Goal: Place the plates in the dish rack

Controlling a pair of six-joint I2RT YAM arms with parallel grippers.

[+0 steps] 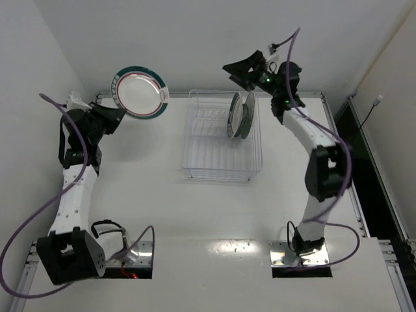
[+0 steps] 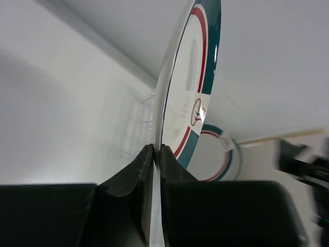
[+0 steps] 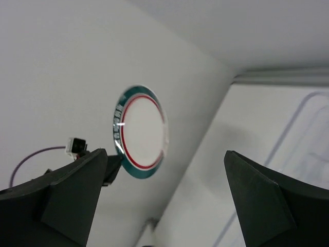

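Observation:
A white plate with a red ring and green rim (image 1: 140,92) hangs in the air above the table's far left corner. My left gripper (image 1: 121,112) is shut on its lower rim. In the left wrist view that plate (image 2: 191,77) stands edge-on, its rim pinched between the fingertips of the left gripper (image 2: 158,150). The clear dish rack (image 1: 211,162) sits at the far middle with two plates (image 1: 238,116) on edge in its right slots. My right gripper (image 1: 239,73) hovers open and empty above the rack's far right corner. From the right gripper (image 3: 169,200), the held plate (image 3: 141,133) shows far off.
White walls close in the table on the left and at the back. A metal rail (image 1: 335,117) runs along the right edge. Purple cables (image 1: 39,208) trail from both arms. Faint rack wires (image 3: 308,128) show at the right of the right wrist view.

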